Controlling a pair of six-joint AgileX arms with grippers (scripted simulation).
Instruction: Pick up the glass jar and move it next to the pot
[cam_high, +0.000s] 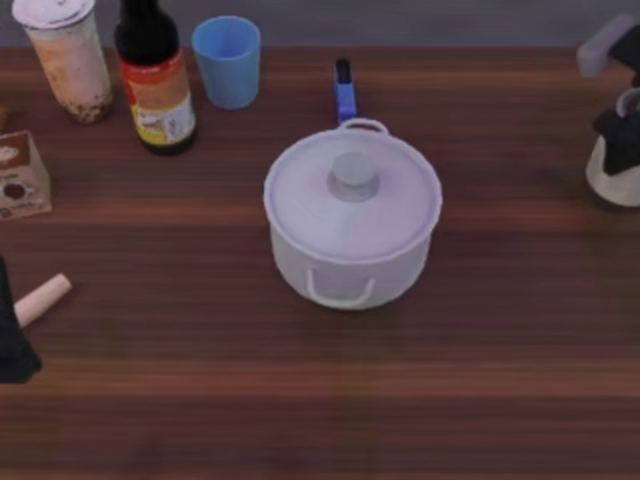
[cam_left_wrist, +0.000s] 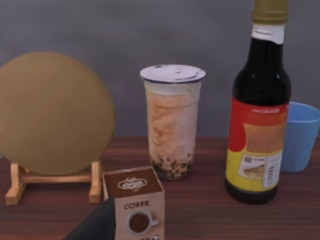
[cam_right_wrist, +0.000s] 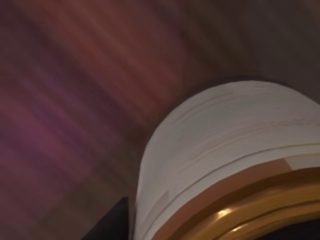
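The large white pot (cam_high: 352, 225) with its grey knob stands at the middle of the table. The glass jar (cam_high: 612, 180) rests on the table at the far right edge, well apart from the pot. In the top view my right gripper (cam_high: 618, 130) covers most of it. The right wrist view shows the jar (cam_right_wrist: 225, 150) very close, with its white label and orange band, and one dark finger (cam_right_wrist: 112, 222) lies against its wall. The gripper is shut on the jar. My left gripper (cam_high: 14, 350) is parked open at the left edge.
Along the back left stand a white-lidded speckled cup (cam_high: 68, 60), a dark bottle (cam_high: 155, 85) and a blue cup (cam_high: 227, 60). A blue-handled tool (cam_high: 344, 92) lies behind the pot. A coffee box (cam_high: 20, 178) and a beige handle (cam_high: 40, 298) sit at the left. A round wooden disc (cam_left_wrist: 52, 115) stands on a stand.
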